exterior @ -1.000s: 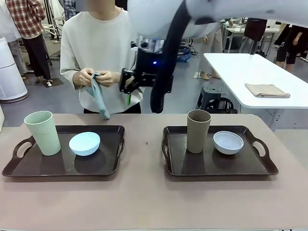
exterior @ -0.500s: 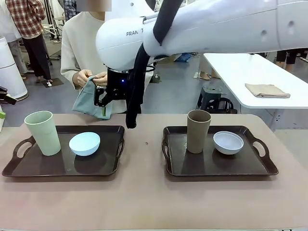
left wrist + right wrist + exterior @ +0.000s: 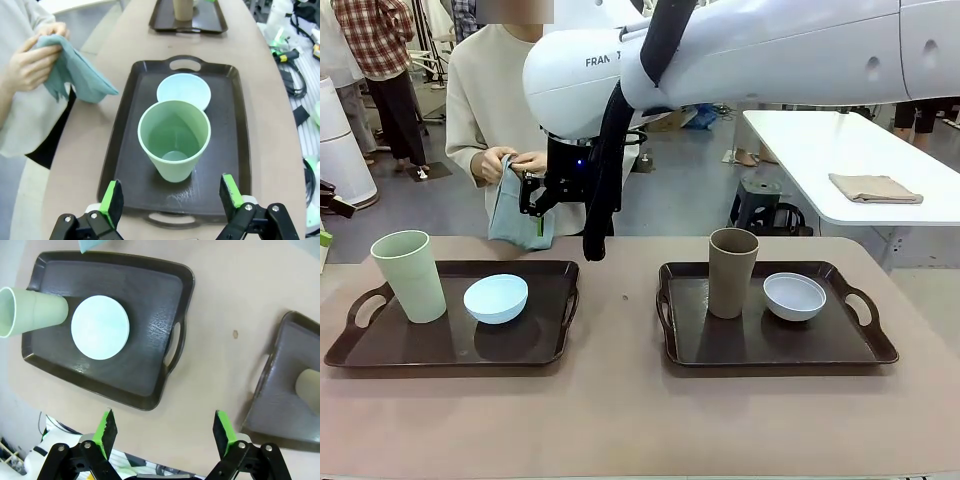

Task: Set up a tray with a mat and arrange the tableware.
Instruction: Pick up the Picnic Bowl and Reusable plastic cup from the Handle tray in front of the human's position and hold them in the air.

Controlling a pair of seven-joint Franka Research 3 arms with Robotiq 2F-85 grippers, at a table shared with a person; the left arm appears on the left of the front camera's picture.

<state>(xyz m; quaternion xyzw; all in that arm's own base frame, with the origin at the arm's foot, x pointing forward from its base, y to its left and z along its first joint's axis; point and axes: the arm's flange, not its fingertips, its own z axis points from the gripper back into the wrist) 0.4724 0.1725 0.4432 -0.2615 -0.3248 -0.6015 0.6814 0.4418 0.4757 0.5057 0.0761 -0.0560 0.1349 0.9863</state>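
Observation:
A person across the table holds a teal cloth mat (image 3: 512,218) (image 3: 75,75) in both hands. The left dark tray (image 3: 450,357) carries a pale green tumbler (image 3: 408,275) and a light blue bowl (image 3: 496,298). On the right tray (image 3: 770,356) stand a brown tumbler (image 3: 732,272) and a white bowl (image 3: 794,296). My right gripper (image 3: 533,200) (image 3: 164,432) hangs open and empty above the left tray's far edge, close to the mat. Just off that tray's end handle, my left gripper (image 3: 171,194) is open, facing the green tumbler (image 3: 174,140).
My right arm (image 3: 770,50) stretches across the upper picture from the right. A white side table (image 3: 850,150) with a folded beige cloth (image 3: 875,188) stands at the back right. Bare tabletop (image 3: 620,330) lies between the two trays and along the near edge.
My right arm has swung left, carrying its open gripper from the middle over to the left tray's far side. The person has shaken the mat partly open.

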